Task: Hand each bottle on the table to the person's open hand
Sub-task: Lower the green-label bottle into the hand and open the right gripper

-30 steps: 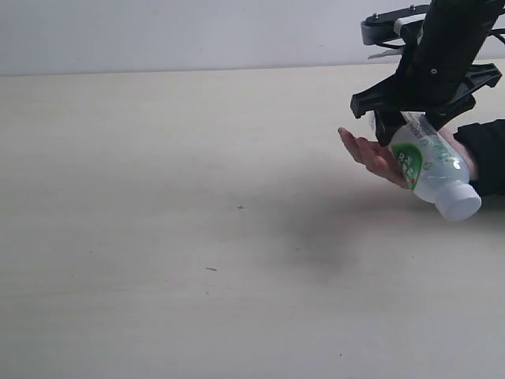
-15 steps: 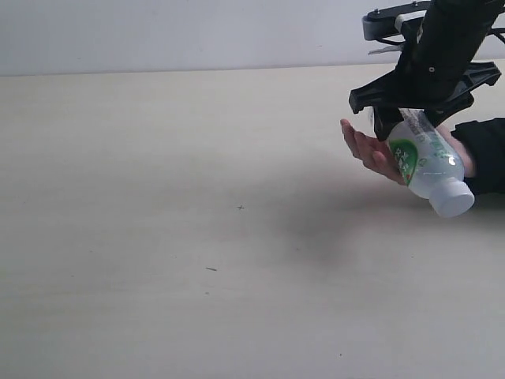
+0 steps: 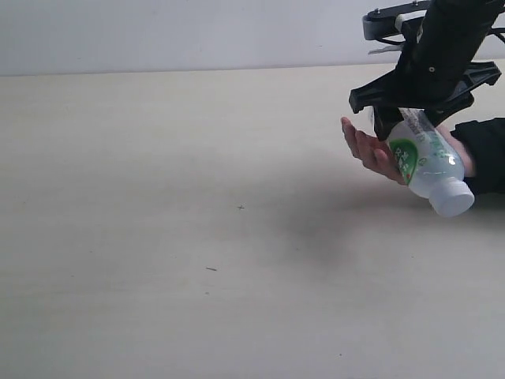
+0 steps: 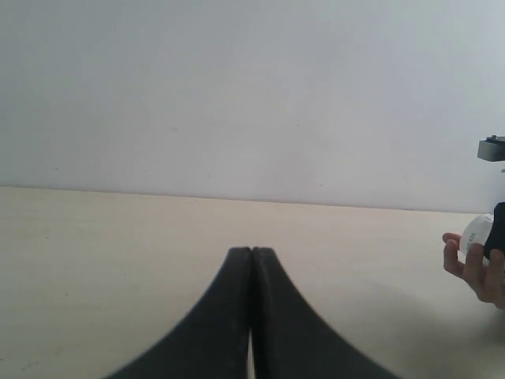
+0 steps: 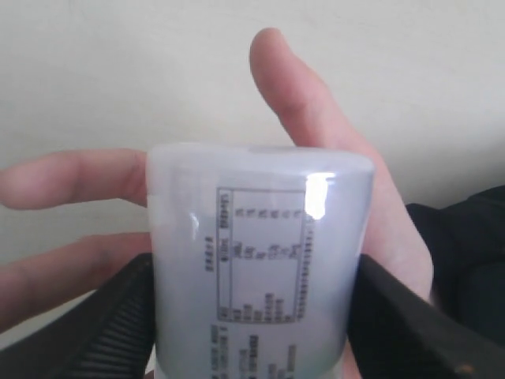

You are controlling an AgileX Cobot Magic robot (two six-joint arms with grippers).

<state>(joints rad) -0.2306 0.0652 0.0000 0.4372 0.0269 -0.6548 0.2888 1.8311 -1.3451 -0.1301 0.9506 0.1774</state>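
My right gripper (image 3: pixel 412 125) is shut on a clear bottle (image 3: pixel 426 162) with a white-green label, held tilted with its white cap pointing down toward the table (image 3: pixel 197 197). The person's open hand (image 3: pixel 367 150) lies directly behind and under the bottle, fingers spread. In the right wrist view the bottle (image 5: pixel 260 260) sits between both black fingers (image 5: pixel 118 324), with the hand (image 5: pixel 316 103) beyond it. My left gripper (image 4: pixel 252 251) is shut on nothing, high over the table (image 4: pixel 118 237). From there the hand (image 4: pixel 473 268) shows at the far edge.
The person's black sleeve (image 3: pixel 489 154) enters from the right edge of the exterior view. A pale wall runs along the table's far edge. A few tiny dark specks (image 3: pixel 241 208) mark the tabletop.
The right gripper and its bottle have shifted slightly left over the hand, then held still. The left gripper has not moved.
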